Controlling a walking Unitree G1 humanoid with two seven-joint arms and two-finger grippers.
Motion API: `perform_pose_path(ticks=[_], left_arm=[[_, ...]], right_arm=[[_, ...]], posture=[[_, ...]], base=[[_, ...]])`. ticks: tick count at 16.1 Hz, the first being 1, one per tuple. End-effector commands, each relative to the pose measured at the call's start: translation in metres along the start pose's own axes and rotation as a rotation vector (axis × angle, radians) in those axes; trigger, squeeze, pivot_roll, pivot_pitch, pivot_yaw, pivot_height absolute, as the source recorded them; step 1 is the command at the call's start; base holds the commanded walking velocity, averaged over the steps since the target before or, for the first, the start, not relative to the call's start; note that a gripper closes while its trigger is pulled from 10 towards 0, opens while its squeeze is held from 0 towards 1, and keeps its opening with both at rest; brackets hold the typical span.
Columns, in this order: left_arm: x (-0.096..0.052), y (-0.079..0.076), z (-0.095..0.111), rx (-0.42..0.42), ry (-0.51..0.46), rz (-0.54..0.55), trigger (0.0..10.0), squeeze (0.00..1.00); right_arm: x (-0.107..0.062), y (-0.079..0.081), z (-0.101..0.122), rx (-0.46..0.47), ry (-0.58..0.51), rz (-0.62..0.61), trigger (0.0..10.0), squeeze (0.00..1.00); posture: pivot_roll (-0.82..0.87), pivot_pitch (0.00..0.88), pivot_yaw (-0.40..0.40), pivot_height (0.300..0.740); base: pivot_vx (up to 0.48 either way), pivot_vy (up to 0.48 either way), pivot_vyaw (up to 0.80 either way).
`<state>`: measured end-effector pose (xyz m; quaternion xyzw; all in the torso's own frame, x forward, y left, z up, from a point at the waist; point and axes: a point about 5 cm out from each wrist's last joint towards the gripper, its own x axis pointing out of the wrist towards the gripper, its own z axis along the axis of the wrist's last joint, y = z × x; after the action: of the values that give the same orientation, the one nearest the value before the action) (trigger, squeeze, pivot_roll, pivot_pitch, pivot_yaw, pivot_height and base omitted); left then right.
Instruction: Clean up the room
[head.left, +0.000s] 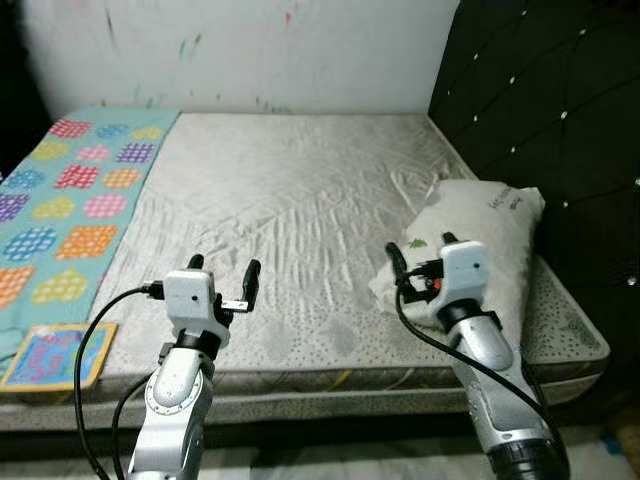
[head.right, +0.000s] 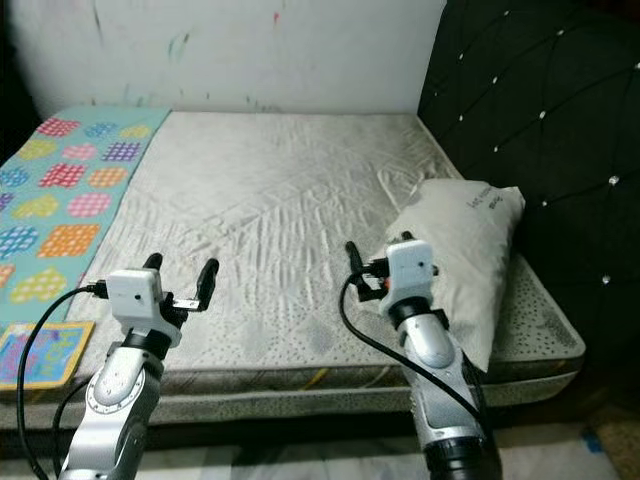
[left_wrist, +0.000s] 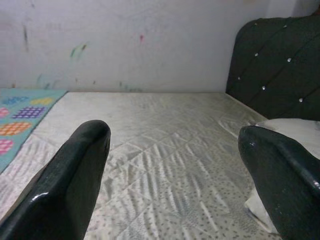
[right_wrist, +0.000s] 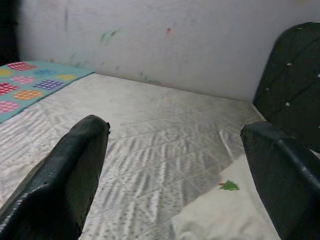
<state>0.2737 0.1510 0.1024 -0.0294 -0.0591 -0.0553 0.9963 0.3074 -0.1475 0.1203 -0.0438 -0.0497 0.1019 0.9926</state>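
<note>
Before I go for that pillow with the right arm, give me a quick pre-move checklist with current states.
1. Right gripper open: ok, fingers spread wide.
2. Right gripper lined up with the pillow: not yet, it is held up in the air short of the pillow.
3. Left gripper empty and open: ok, over the bare mattress.
4. Pillow free of other things: ok, it lies beside the black headboard.
5. Patterned blanket away from the pillow: ok, on the far left side.
</note>
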Motion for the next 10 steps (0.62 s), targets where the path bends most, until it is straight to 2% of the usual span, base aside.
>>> perform_pose_path(ticks=[1,10], left_arm=[[-0.0002,0.0042,0.0041,0.005,-0.019,0.007,10.0,0.0],[-0.0003,0.0046,0.0036,0.004,-0.014,0.002,10.0,0.0]], right_arm=[[0.0018,0.0013,0.005,-0.006,-0.021,0.01,10.0,0.0],[0.0016,0.0026,0.0055,-0.017,-0.026,0.019,10.0,0.0]], posture=[[-0.1,0.003,-0.04,0.74],[-0.1,0.007,-0.04,0.74]], base=[[0.0,0.0,0.0],[0.246,0.0,0.0]])
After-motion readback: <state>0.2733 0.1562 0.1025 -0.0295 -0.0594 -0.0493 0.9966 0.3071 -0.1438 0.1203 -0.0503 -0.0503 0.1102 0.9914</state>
